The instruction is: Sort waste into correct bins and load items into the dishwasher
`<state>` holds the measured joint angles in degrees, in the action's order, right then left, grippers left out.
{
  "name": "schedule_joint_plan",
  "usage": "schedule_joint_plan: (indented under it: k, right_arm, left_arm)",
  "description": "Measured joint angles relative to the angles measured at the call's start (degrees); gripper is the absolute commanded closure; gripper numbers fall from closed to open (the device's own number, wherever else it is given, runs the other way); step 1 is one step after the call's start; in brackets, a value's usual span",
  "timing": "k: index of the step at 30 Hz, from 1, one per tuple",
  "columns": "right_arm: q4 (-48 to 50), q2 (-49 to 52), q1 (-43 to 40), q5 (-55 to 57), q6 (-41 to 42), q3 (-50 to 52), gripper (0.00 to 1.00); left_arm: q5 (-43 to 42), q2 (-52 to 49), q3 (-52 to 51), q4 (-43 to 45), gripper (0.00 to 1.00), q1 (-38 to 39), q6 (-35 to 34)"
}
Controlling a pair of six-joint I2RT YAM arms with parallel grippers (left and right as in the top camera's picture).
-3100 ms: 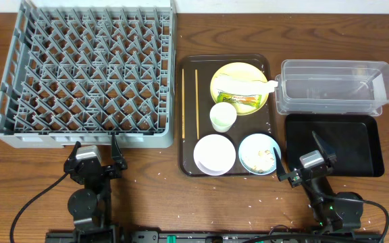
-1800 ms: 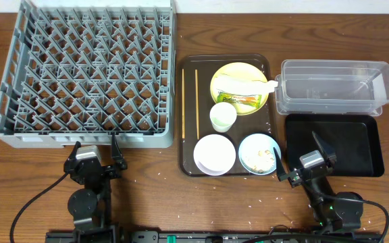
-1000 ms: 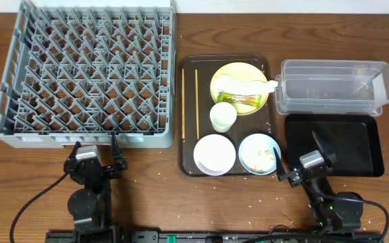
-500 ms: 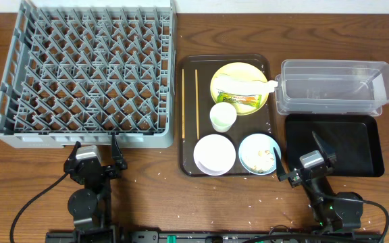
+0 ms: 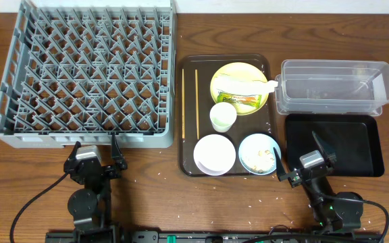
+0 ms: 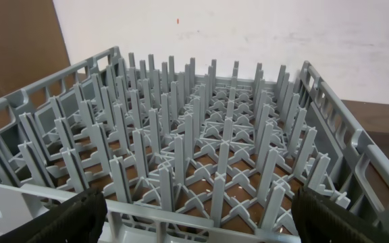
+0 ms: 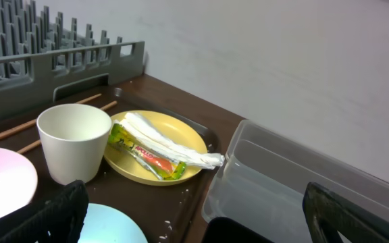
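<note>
The grey dishwasher rack (image 5: 86, 140) holds nothing. On the brown serving tray (image 5: 188, 158) lie two chopsticks (image 5: 184, 101), a yellow plate (image 5: 225, 71) carrying the white wrapper (image 5: 245, 84) and the green-orange packet (image 5: 245, 100), a pale cup (image 5: 223, 117), a white bowl (image 5: 215, 153) and a blue bowl (image 5: 256, 153) with rice grains in it. The clear tub (image 5: 333, 86) and black tray (image 5: 336, 145) stand to the right. My left gripper (image 5: 96, 143) is open at the rack's (image 6: 201, 155) front rim. My right gripper (image 5: 296, 156) is open beside the blue bowl (image 7: 107, 226), facing the cup (image 7: 73, 142) and plate (image 7: 174, 128).
Loose rice grains (image 5: 157, 177) dot the wooden table near the front edge between the two arms. The clear tub (image 7: 302, 175) stands close on the right in the right wrist view, and a pale wall lies beyond the table.
</note>
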<state>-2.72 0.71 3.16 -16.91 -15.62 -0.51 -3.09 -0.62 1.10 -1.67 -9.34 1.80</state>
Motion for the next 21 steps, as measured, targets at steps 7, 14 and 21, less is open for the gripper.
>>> schedule_joint_plan:
  k: [7,14,21]
  right_arm:
    - [0.0,0.0,0.0,0.0,0.0,0.0,0.01]
    - [0.0,0.0,0.0,0.0,0.0,0.0,0.01]
    - [4.7,-0.1,0.0,-1.3,0.0,0.1,0.01]
  left_arm:
    - [0.0,0.0,0.0,0.0,0.12,0.0,0.0]
    - [0.0,0.0,0.0,0.0,0.12,0.0,0.0]
    - [0.0,0.0,0.0,0.0,0.12,0.0,0.0]
